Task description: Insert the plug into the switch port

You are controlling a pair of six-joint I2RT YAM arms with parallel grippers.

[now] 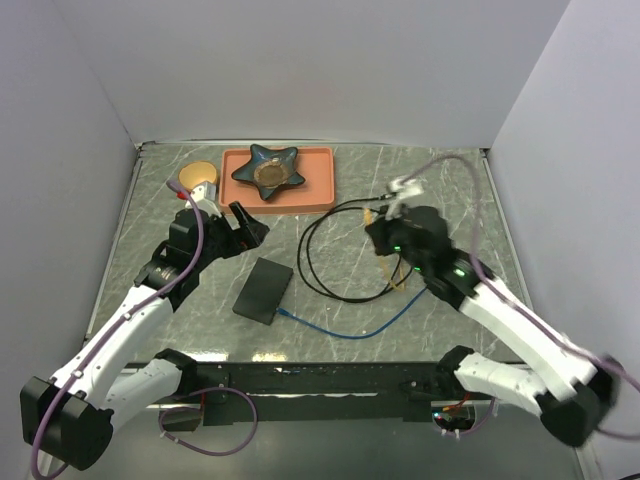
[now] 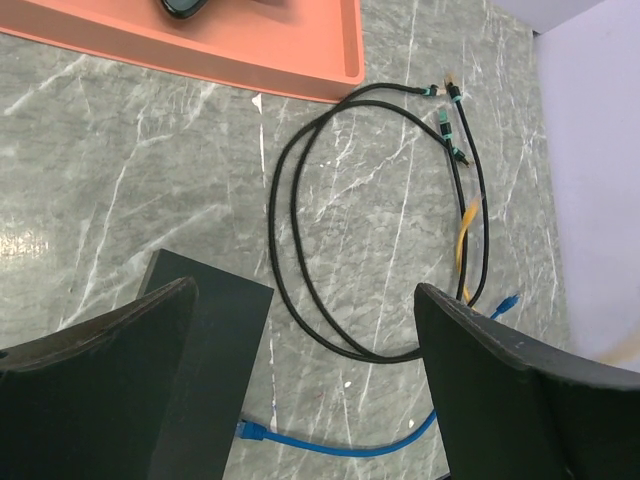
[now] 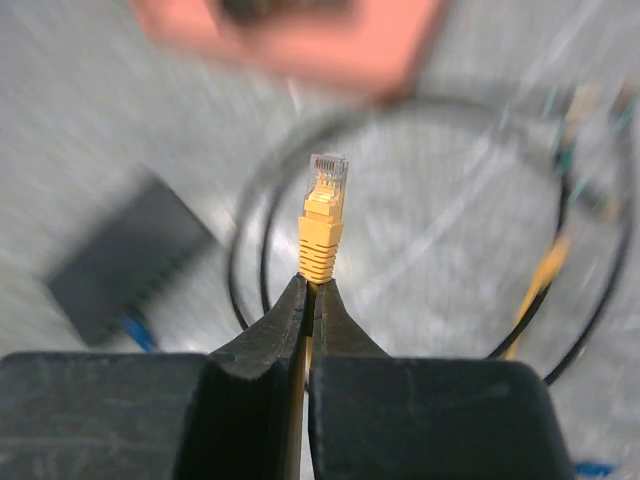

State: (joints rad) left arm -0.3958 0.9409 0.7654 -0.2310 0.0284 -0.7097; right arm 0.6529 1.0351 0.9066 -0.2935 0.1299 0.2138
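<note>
The left gripper (image 1: 243, 226) is hanging wide open, gripping nothing, and the switch port (image 1: 264, 290) is lying flat on the table just beneath one of its fingers. Further right, the right gripper (image 3: 308, 292) is pinching the yellow plug (image 3: 323, 215) by its boot. The clear tip is pointing out beyond the fingertips, well apart from the switch port.

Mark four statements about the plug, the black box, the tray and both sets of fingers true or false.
1. The right fingers are shut on the base of the clear-tipped yellow plug. True.
2. The left fingers grip the flat matte black box. False: they stand open and empty.
3. The yellow plug sits in one of the black box's sockets. False: it is held up, away from the box.
4. A dark star-shaped dish lies in the orange-pink rectangular tray. True.
</note>
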